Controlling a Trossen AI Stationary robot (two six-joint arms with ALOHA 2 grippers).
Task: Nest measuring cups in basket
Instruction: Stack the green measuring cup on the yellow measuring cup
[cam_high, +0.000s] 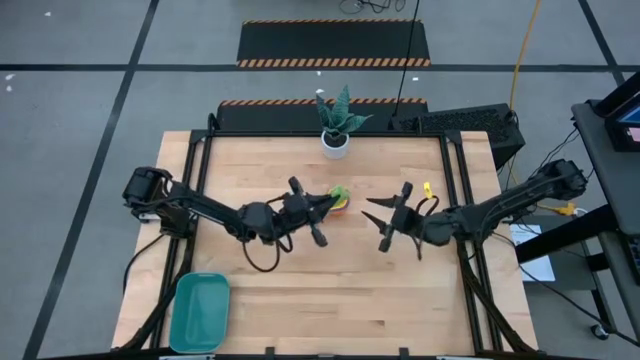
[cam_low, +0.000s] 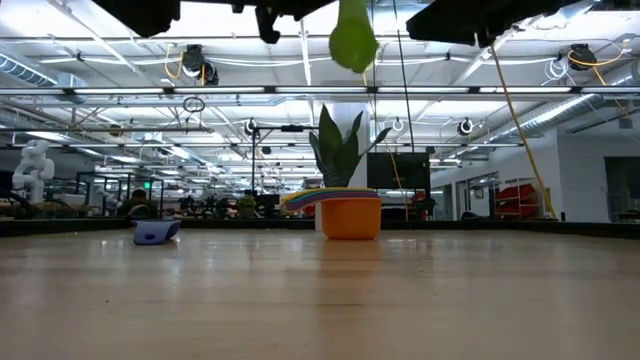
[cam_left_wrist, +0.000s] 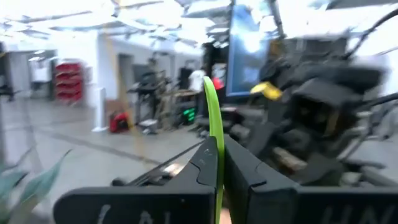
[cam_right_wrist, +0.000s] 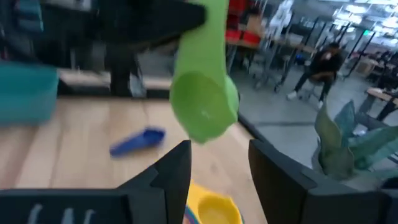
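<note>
Potted plant (cam_high: 335, 122) in white pot stands at the wooden table's (cam_high: 300, 300) far edge. Beyond it, hazard-striped floor mat (cam_high: 332, 43). A seated person (cam_right_wrist: 320, 65) in the room behind.

Left gripper (cam_high: 325, 205) fingers pinched together mid-table, facing the right gripper (cam_high: 385, 222), whose fingers stand apart.

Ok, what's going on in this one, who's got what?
The left gripper is shut on the handle of a green measuring cup, holding it in the air over a nested stack of cups that sits in the middle of the table. The right gripper is open and empty, facing the green cup. A navy cup lies alone on the wood. The teal basket sits empty at the table's front left corner.
</note>
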